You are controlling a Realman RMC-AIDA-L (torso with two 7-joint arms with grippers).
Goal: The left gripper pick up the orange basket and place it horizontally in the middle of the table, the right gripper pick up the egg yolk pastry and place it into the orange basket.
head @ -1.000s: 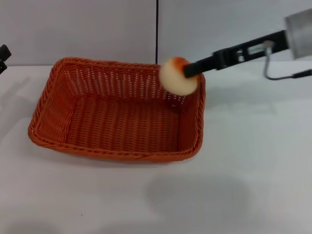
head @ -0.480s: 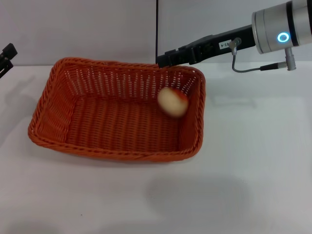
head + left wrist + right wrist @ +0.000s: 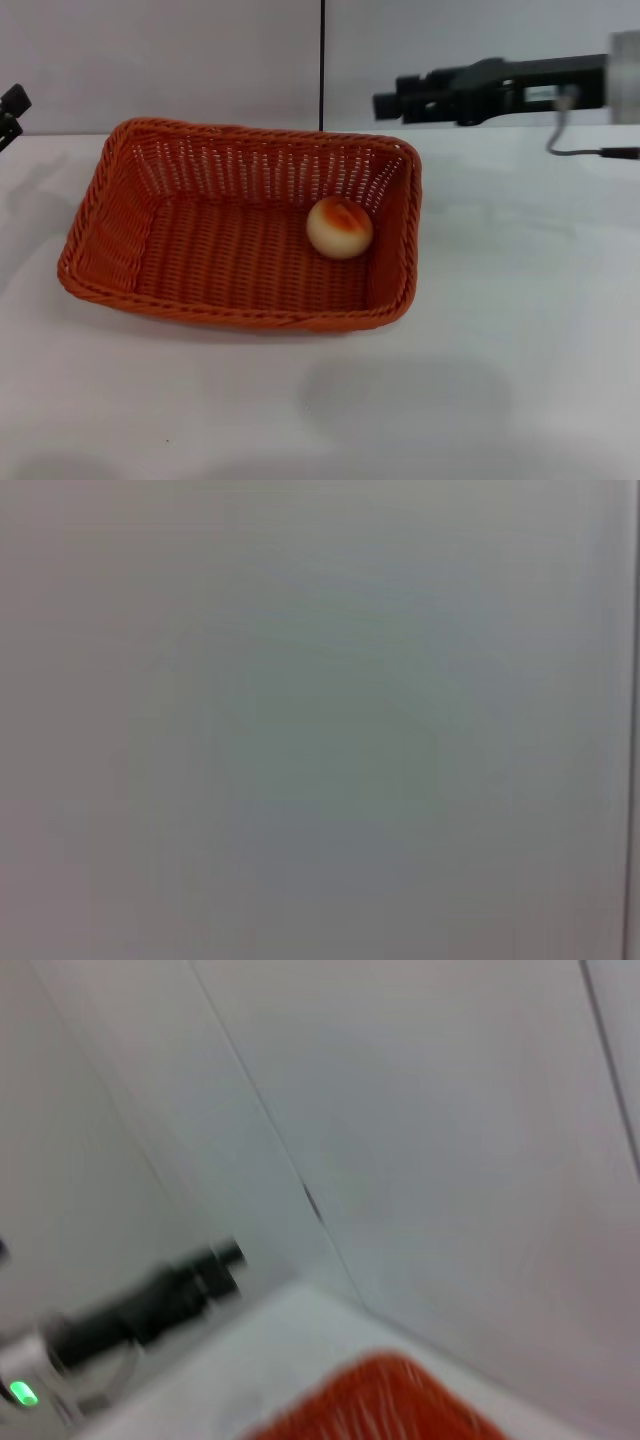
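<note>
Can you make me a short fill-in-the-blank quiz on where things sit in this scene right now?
1. The pastry lies inside the ____.
2. The basket rests on the white ____.
3. The pastry sits nearer the robot's ____ end of the basket.
4. The right pincer is above the basket's far right corner and holds ____.

Missing words: basket; table; right; nothing

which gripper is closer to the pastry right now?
The right gripper: it hangs just above and behind the orange basket's right far corner, near the egg yolk pastry inside. The left gripper sits at the table's far left edge.
</note>
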